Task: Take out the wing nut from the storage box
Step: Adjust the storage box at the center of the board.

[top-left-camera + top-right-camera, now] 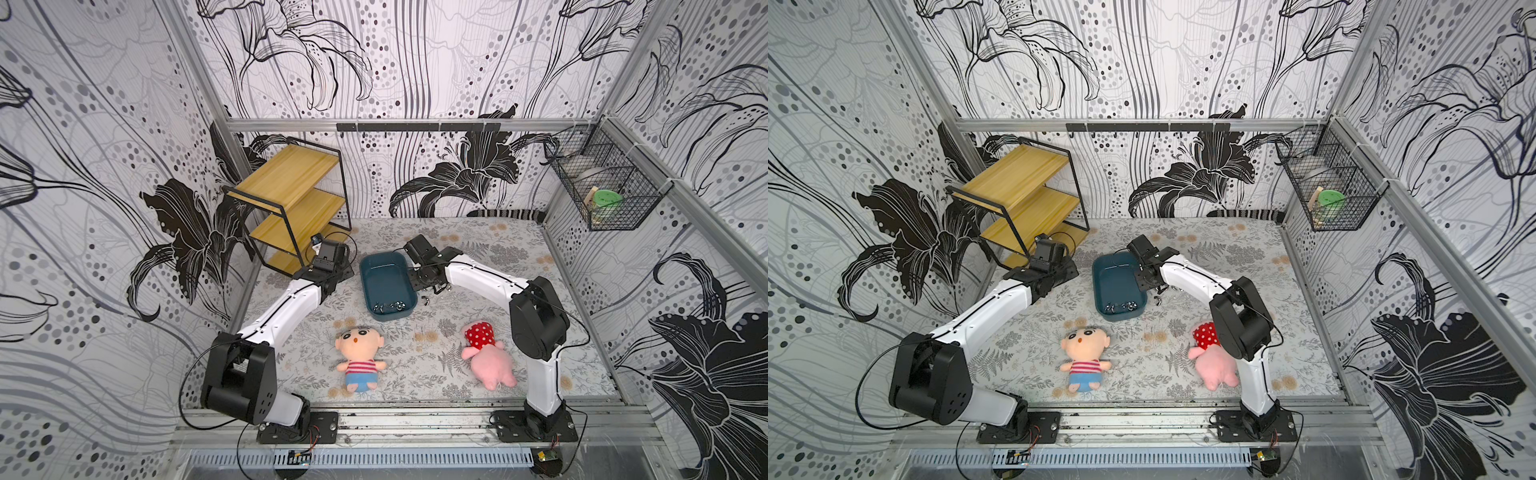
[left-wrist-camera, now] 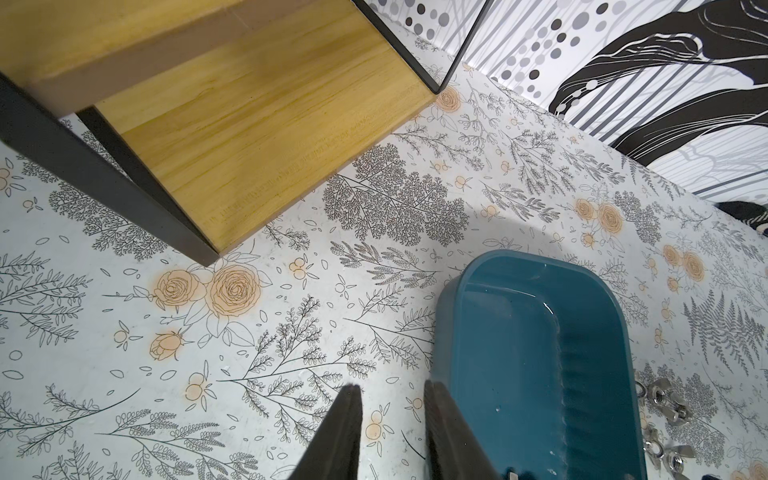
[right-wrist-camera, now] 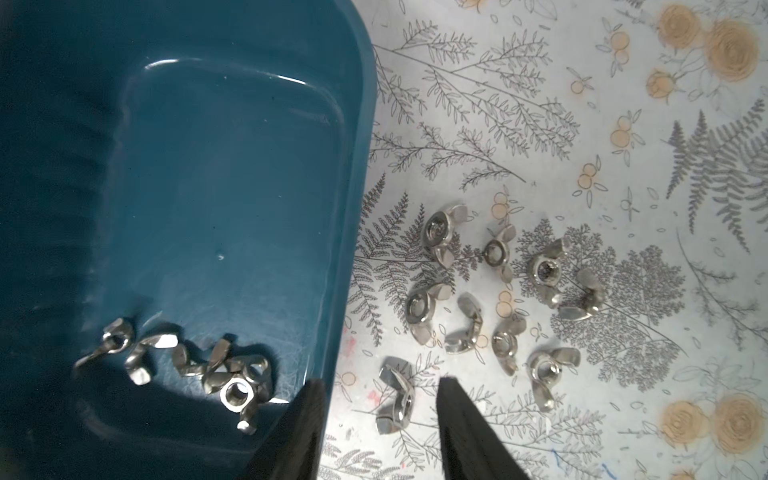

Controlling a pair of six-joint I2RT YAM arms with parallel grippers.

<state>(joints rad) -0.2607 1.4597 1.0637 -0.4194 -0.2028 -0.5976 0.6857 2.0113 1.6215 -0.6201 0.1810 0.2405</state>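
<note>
**Bunched-Up Nuts**

The right hand point(image 3: 381, 381) is open and empty, just right of the storage box point(image 3: 228, 187). The left hand point(image 2: 392, 395) is slightly open and empty. The wing nuts point(image 3: 232, 386) huddle at the box's near end, so a grab might pinch two or bump the wall.

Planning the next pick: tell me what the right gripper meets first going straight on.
Probably the wing nut on the mat between the open jaws of the right gripper; depth is unclear, and one jaw might clip the storage box wall.
</note>
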